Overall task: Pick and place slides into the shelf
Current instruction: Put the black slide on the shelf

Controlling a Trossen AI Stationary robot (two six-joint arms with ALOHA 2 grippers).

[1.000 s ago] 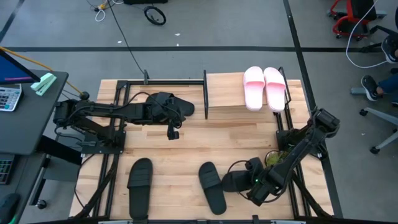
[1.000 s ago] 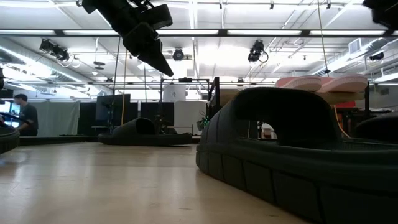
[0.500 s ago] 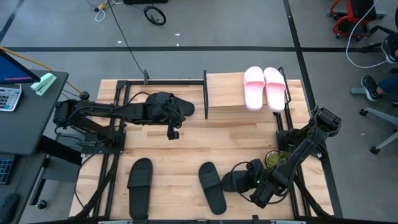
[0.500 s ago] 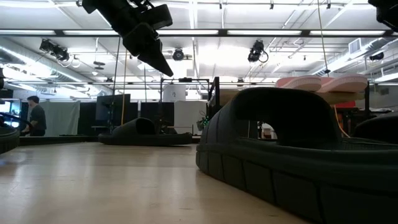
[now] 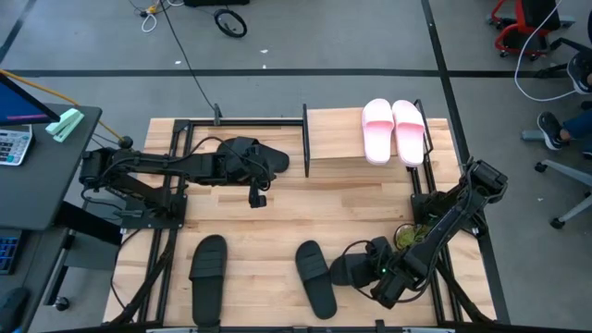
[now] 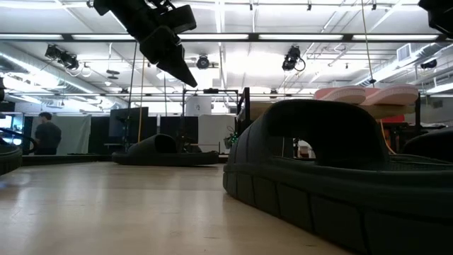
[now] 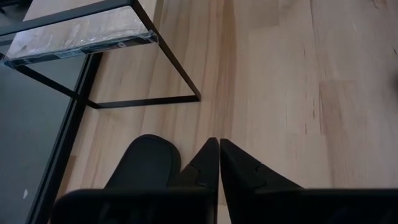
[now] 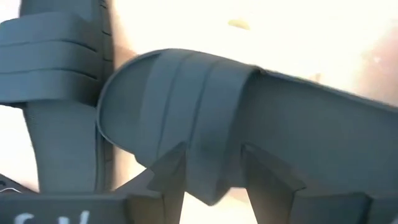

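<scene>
- Near edge: right gripper (image 5: 370, 269), fingers spread, straddles the strap of a black slide (image 8: 205, 124); the neighbouring black slide (image 5: 315, 277) lies close, so a skewed closure could nudge it.
- Mid-table: left gripper (image 5: 260, 199) pinched shut, empty, hovering.
- Far: shelf (image 5: 338, 139) holds two pink slides (image 5: 393, 130).

Robotics lab or workshop, grey concrete floor (image 5: 305, 83) with taped lines, ceiling strip lights (image 6: 297, 37), camera rigs (image 6: 294, 58), desk (image 5: 37, 166) with calculator (image 5: 13, 144), office chairs (image 5: 518, 23), person (image 6: 47, 132) behind.
</scene>
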